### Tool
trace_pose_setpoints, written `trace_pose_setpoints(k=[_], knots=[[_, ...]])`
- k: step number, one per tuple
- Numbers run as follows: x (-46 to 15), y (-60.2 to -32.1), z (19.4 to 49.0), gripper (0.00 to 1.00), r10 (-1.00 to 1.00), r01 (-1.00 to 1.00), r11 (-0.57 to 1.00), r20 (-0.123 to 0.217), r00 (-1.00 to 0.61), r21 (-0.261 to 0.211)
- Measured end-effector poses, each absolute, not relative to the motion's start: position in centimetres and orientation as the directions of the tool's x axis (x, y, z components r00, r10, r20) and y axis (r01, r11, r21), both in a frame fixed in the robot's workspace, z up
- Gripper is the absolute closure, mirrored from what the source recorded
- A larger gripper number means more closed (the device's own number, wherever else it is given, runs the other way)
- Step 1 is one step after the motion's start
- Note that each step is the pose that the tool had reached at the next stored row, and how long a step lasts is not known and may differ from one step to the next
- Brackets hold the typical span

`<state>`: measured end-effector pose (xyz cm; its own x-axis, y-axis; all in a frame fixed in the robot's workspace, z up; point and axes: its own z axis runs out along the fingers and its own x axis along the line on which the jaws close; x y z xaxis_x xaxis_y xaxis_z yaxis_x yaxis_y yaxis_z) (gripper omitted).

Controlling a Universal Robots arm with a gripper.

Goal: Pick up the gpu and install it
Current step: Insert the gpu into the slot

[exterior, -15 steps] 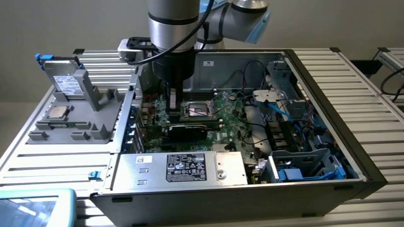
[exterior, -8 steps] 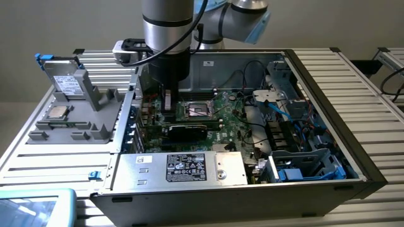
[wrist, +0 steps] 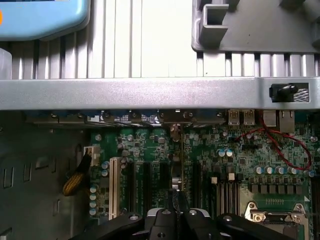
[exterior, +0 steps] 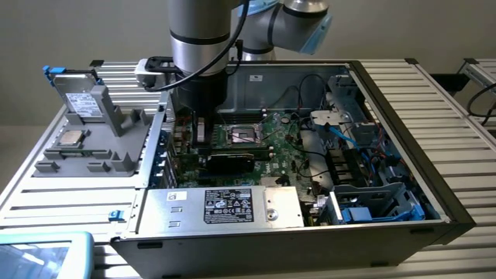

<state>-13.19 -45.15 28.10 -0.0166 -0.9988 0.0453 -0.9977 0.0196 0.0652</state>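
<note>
Reaching down into one open computer case (exterior: 387,93), the single gripper (wrist: 176,216) is clamping its fingers together on one gpu (wrist: 178,165), standing edge-on over the motherboard (wrist: 240,160) slots at its twelve o'clock.

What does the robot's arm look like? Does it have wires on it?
The arm is made of thick, shiny silver tubes with black rings around them. One joint wears a light blue cap. A black cable loops down its side. Lower down it turns black, and the gripper is black with small silver screws.
</note>
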Motion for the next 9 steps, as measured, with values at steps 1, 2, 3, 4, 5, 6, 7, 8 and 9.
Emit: trace_pose_setpoints(k=[1,2,3,4,5,6,7,8,9], knots=[[-13.23,-45.05,28.01,0.88,-0.999,-0.998,0.020,0.045,-0.017,0.066],[-13.27,-44.83,27.99,0.88,-0.999,-0.998,0.020,0.045,-0.017,0.066],[-13.32,-44.64,27.99,0.88,-0.999,-0.998,0.020,0.045,-0.017,0.066],[-13.35,-44.57,27.98,0.88,-0.999,-0.998,0.020,0.045,-0.017,0.066],[-13.38,-44.57,27.98,0.88,-0.999,-0.998,0.020,0.045,-0.017,0.066],[-13.42,-44.57,27.98,0.88,-0.999,-0.998,0.020,0.045,-0.017,0.066],[-13.50,-44.57,27.99,0.88,-0.999,-0.998,0.020,0.045,-0.017,0.066],[-13.60,-44.57,27.98,0.88,-0.999,-0.998,0.020,0.045,-0.017,0.066],[-13.70,-44.56,27.97,0.88,-0.999,-0.998,0.020,0.045,-0.017,0.066]])
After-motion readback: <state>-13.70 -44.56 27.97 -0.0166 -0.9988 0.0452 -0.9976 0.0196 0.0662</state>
